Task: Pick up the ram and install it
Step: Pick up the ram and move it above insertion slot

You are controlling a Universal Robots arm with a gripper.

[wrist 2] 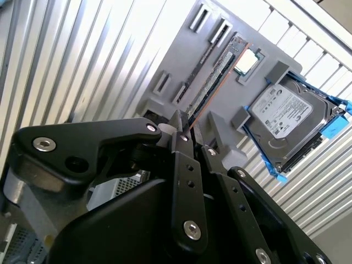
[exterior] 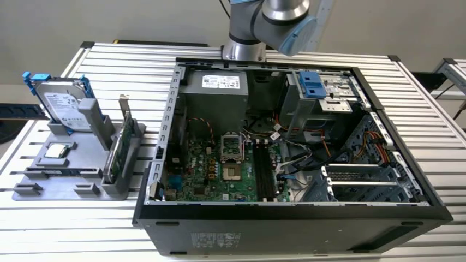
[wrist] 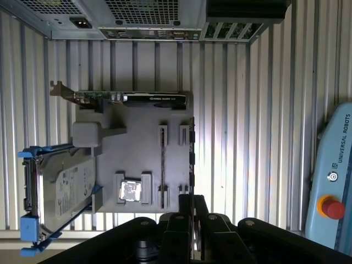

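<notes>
The ram (wrist 2: 217, 77) is a thin dark stick held in my gripper; another lies edge-up in a slot of the grey holder tray (wrist: 140, 148), right beside a square silver chip (wrist 2: 247, 60). In the first wrist view that other stick runs lengthwise down the tray. My gripper (wrist: 193, 199) hangs high above the tray, off to the side of that stick's near end, and holds the ram. Its black fingers sit close together, closed on the ram. In the second wrist view the gripper (wrist 2: 195, 124) overlaps the ram's near end. The open computer case (exterior: 291, 213) shows its green motherboard with long dark memory slots (exterior: 263, 169).
On the tray (exterior: 43, 183) stand a silver hard drive with blue rails (exterior: 65, 106) and a green expansion card with a metal bracket (exterior: 120, 144). The arm (exterior: 280, 22) rises behind the case. A pendant with a red button (wrist: 333, 187) lies on the slatted table.
</notes>
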